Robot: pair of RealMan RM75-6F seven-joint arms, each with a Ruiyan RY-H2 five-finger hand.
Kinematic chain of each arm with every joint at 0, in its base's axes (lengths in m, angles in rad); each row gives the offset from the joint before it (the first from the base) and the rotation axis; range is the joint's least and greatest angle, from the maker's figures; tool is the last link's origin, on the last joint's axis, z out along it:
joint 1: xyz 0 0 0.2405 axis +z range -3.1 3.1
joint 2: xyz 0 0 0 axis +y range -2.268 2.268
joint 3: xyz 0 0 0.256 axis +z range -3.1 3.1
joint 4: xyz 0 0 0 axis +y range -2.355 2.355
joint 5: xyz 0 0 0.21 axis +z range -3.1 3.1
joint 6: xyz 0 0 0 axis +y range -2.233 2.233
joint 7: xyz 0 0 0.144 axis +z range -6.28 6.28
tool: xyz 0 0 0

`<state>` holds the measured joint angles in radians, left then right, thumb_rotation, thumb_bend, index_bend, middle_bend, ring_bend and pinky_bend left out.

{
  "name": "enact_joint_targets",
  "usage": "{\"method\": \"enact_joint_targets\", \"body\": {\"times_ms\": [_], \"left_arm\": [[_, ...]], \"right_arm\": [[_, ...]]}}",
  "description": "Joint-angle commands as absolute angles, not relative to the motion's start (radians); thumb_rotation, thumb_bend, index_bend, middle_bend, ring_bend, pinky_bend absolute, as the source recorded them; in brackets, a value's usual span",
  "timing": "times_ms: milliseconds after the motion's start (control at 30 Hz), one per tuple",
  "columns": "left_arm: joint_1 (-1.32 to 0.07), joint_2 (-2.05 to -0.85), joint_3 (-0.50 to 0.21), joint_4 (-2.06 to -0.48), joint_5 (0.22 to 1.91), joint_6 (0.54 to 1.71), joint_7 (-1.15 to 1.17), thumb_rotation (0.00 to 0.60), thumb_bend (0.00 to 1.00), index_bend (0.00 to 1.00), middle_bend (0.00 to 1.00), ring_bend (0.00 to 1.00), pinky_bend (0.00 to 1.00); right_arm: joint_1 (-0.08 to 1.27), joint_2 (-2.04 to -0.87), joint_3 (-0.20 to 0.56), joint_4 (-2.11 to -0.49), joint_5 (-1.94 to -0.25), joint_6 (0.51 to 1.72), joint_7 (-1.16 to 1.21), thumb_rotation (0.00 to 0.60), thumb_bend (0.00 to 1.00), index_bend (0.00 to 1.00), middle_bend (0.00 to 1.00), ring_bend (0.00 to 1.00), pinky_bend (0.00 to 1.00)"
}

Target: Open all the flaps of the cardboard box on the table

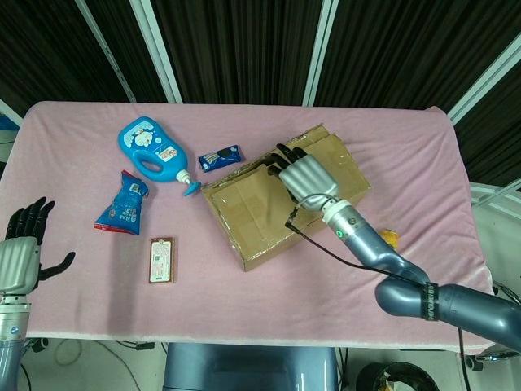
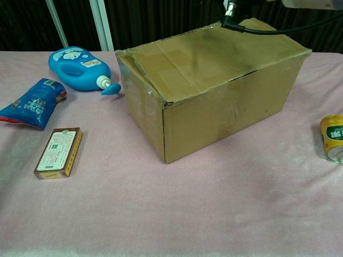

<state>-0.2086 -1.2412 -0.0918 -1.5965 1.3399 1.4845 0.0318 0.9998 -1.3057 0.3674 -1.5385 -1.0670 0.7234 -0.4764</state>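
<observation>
The brown cardboard box (image 1: 252,213) lies skewed in the middle of the pink table, all its top flaps folded down flat. In the chest view the box (image 2: 214,91) fills the centre, its taped top closed. My right hand (image 1: 307,177) hovers over the far half of the box top, fingers half curled and pointing toward the seam at the far edge, holding nothing. Whether it touches the cardboard I cannot tell. Part of the right arm, with its cable (image 2: 231,16), enters the chest view at the top. My left hand (image 1: 20,259) is off the table's left front corner, fingers apart and empty.
Left of the box lie a blue pump bottle (image 1: 151,151), a blue snack bag (image 1: 124,204), a small brown carton (image 1: 161,259) and a dark packet (image 1: 220,157). A yellow can (image 2: 332,137) lies on its side right of the box, mostly hidden behind my right forearm in the head view.
</observation>
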Motion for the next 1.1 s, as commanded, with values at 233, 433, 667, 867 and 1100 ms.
{"method": "enact_joint_targets", "body": {"times_ms": [233, 433, 667, 867, 1100], "left_arm": [[-0.208, -1.241, -0.106, -1.598, 1.325, 1.455, 0.024, 0.6, 0.2, 0.01, 0.0, 0.0, 0.0], [-0.208, -1.243, -0.117, -1.6, 1.31, 1.439, 0.028, 0.6, 0.2, 0.02, 0.0, 0.0, 0.0], [-0.206, -1.244, -0.128, -1.601, 1.298, 1.431, 0.03, 0.6, 0.2, 0.03, 0.01, 0.0, 0.0], [-0.204, -1.249, -0.136, -1.602, 1.297, 1.43, 0.032, 0.6, 0.2, 0.04, 0.01, 0.0, 0.0], [-0.203, -1.248, -0.142, -1.606, 1.29, 1.423, 0.031, 0.6, 0.2, 0.04, 0.01, 0.0, 0.0]], "right_arm": [[1.122, -1.432, 0.358, -1.356, -0.97, 0.677, -0.465, 0.6, 1.0, 0.31, 0.19, 0.08, 0.21], [1.152, -1.454, 0.327, -1.302, -0.96, 0.67, -0.469, 0.6, 1.0, 0.32, 0.19, 0.08, 0.21], [1.168, -1.466, 0.288, -1.27, -0.957, 0.68, -0.493, 0.6, 1.0, 0.43, 0.25, 0.08, 0.21], [1.173, -1.468, 0.266, -1.267, -0.983, 0.71, -0.502, 0.6, 1.0, 0.49, 0.3, 0.08, 0.21], [1.191, -1.441, 0.28, -1.297, -0.987, 0.737, -0.519, 0.6, 1.0, 0.49, 0.31, 0.08, 0.21]]}}
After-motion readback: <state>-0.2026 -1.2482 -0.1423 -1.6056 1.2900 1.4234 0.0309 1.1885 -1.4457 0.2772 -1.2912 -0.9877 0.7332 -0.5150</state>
